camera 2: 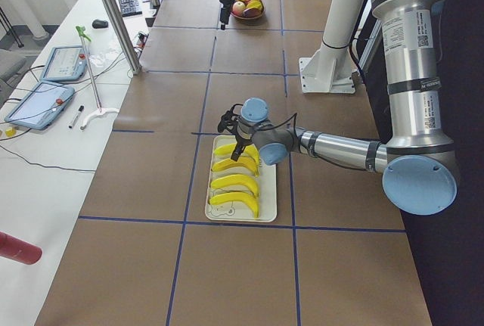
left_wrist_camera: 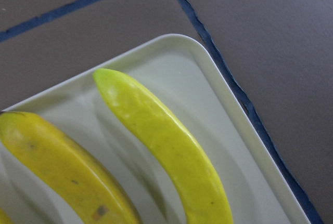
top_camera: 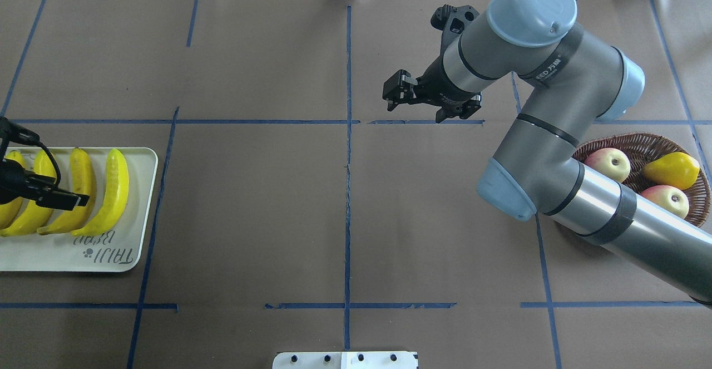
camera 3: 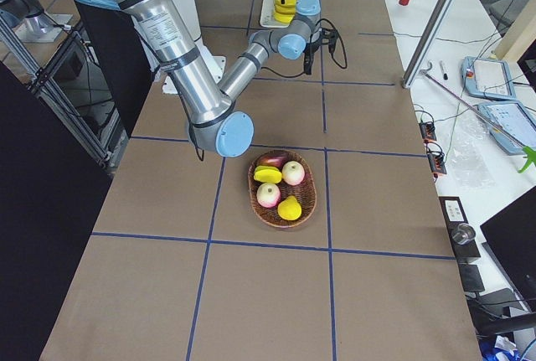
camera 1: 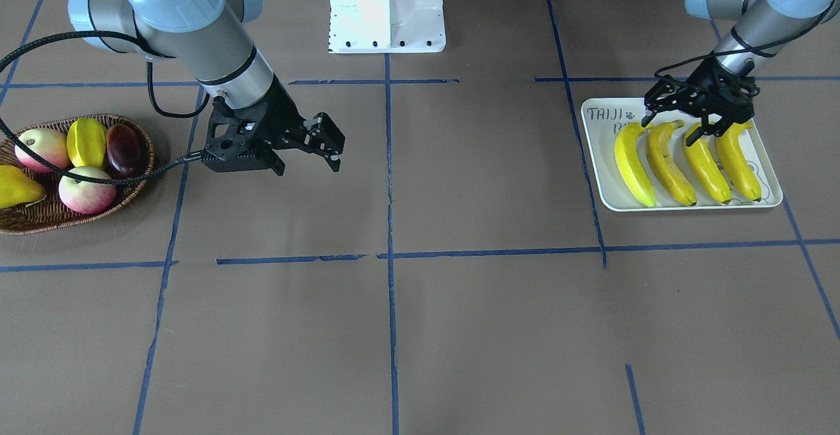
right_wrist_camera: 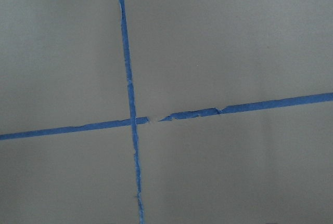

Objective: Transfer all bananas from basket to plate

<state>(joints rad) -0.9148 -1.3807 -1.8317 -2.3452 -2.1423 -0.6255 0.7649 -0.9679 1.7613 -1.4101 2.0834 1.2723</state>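
Four yellow bananas [camera 1: 669, 163] lie side by side on the white plate [camera 1: 695, 207], which is printed "TAIJI". My left gripper [camera 1: 686, 130] hovers just over the bananas' far ends, open and holding nothing. The left wrist view shows two of the bananas [left_wrist_camera: 166, 146] close up by the plate's corner [left_wrist_camera: 229, 146]. The wicker basket [camera 1: 134, 136] holds no banana. My right gripper [camera 1: 308, 167] is open and empty, high over bare table beside the basket, towards the table's middle.
The basket holds two apples [camera 1: 85, 189], a star fruit [camera 1: 86, 143], a dark red fruit [camera 1: 125, 149] and a yellow pear [camera 1: 16, 187]. The right arm's elbow [top_camera: 562, 157] covers part of the basket in the overhead view. Blue tape lines [right_wrist_camera: 130, 104] cross the brown table cover. The white robot base [camera 1: 387, 8] stands at the table's edge.
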